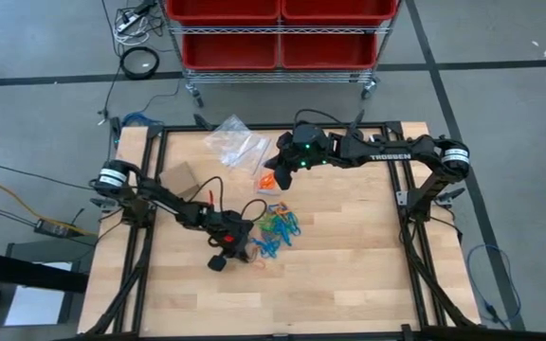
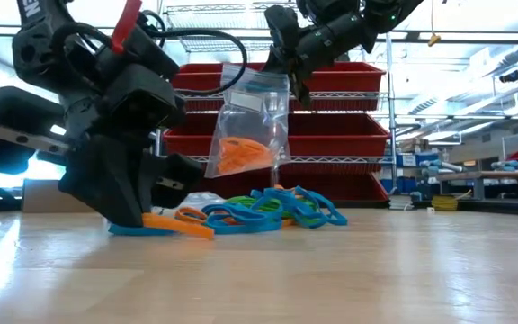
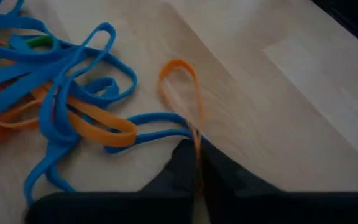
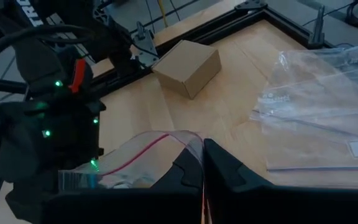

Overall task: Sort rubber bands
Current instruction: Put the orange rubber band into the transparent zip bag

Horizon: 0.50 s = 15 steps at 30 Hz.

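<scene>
A pile of orange, blue and green rubber bands (image 1: 278, 227) (image 2: 272, 210) lies on the wooden table near its middle. My left gripper (image 1: 246, 246) (image 3: 197, 155) is down at the pile's left near side, shut on one orange band (image 3: 180, 87). My right gripper (image 1: 275, 176) (image 4: 202, 155) is raised over the table's far middle. It is shut on a clear plastic bag (image 2: 252, 112) with orange bands (image 2: 241, 153) in its bottom. My left gripper pinches one end of the orange band's loop (image 3: 196, 138) between its two fingers. They slant down from the table's left. The rest of the loop lies flat on the table ahead of the fingertips, beside blue bands. My right gripper pinches the clear bag by its top edge (image 4: 190, 142) between its two fingers. The bag hangs below them, clear of the table, with its mouth up (image 2: 263, 81) and the orange bands in its bottom.
A small cardboard box (image 1: 180, 178) (image 4: 188, 65) stands at the far left of the table. More clear bags (image 1: 235, 142) (image 4: 322, 106) lie flat near the far edge. A rack of red bins (image 1: 278, 33) stands beyond the table. Bare wood shows at the near right.
</scene>
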Tool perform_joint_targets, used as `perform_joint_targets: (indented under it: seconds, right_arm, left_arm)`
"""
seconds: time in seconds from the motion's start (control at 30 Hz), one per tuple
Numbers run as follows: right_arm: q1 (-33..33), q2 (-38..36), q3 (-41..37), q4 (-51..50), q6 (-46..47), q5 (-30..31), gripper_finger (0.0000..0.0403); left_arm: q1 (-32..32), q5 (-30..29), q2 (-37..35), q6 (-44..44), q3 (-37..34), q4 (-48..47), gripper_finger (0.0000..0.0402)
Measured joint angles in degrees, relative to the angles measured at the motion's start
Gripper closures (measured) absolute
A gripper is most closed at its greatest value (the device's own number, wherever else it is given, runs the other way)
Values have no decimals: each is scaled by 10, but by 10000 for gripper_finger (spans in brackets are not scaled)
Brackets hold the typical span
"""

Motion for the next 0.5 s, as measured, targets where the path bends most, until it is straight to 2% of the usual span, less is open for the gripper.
perform_joint_targets:
  seconds: [0.27, 0.5]
  right_arm:
    - [0, 0, 0, -1, -1, 0, 403]
    - [0, 0, 0, -1, -1, 0, 403]
  left_arm:
    - [7, -1, -42, 9, 0, -50, 389]
    - [7, -20, -157, 35, 31, -164, 392]
